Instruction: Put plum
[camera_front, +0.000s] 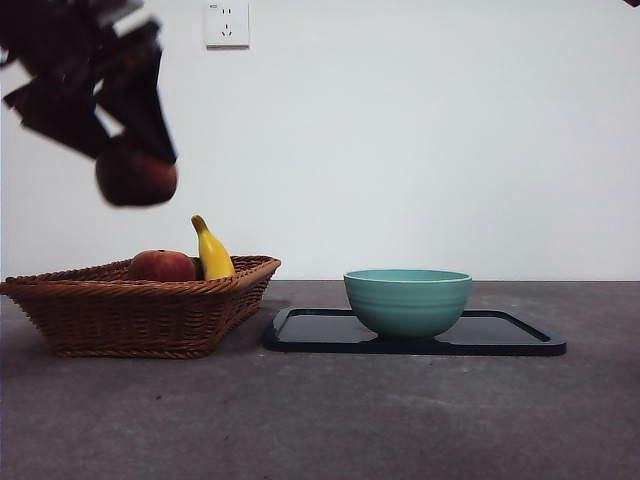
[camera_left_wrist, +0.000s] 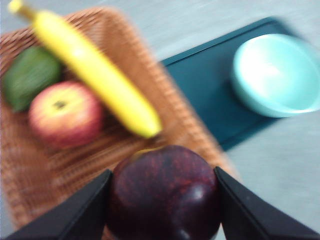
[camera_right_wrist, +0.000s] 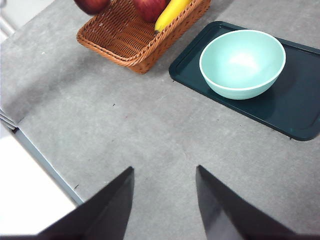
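The grey bench (camera_front: 400, 420) carries everything; on it, at the left in the front view, stands a woven brown basket (camera_front: 140, 315), and just beside it lies a dark flat tray (camera_front: 510, 335) with a pale green bowl (camera_front: 407, 300) standing on the tray's part nearer to the basket. In the basket lie a yellow banana (camera_front: 212, 252), leaning up against the basket wall nearest the tray, a red-orange round fruit (camera_front: 161, 266) touching the banana, and a green fruit (camera_left_wrist: 29, 75) on the other side of the red-orange one, which shows best in the left wrist view, though blurred.

The left pincer (camera_front: 135, 150) hangs high above the basket, at the upper left of the front view, well apart from the fruits below; its two black jaws are pinching the plum (camera_left_wrist: 165, 197); the plum sits between the jaws, one jaw pressed on each side of it, and its lower part shows under the jaw tips in the front view. The plum is dark maroon and glossy; it is in the air over the basket, not over the tray or the bowl.

The right pincer (camera_right_wrist: 164, 200) waits above the bare bench, away from the basket and the tray; its jaws are spread with nothing between them.
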